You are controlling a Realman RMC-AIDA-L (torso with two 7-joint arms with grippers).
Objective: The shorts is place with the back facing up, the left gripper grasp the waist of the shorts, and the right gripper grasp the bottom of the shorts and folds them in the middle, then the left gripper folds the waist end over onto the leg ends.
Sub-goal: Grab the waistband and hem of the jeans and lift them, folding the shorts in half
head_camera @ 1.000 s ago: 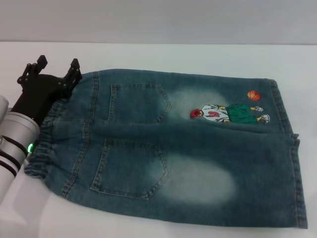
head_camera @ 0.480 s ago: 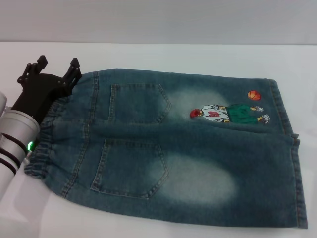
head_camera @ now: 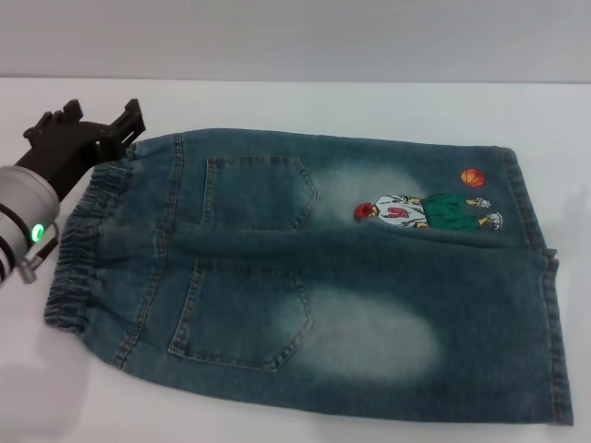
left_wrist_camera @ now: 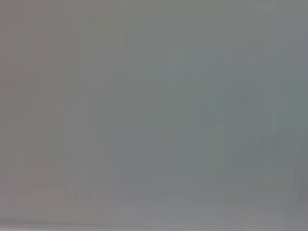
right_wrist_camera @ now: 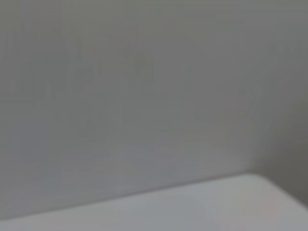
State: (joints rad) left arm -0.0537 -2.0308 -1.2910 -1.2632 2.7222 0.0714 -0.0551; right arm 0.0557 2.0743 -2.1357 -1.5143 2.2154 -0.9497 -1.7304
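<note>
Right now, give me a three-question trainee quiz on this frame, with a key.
1. True or false: the shorts already lie folded in half.
2. Which end of the shorts is the left gripper nearest? A. the waist of the shorts B. the leg ends C. the cartoon print
3. Fill in: the right gripper is ____ in the head view.

Key: 1 false, they lie flat with both back pockets showing. 2 A, at its far corner. 3 absent.
</note>
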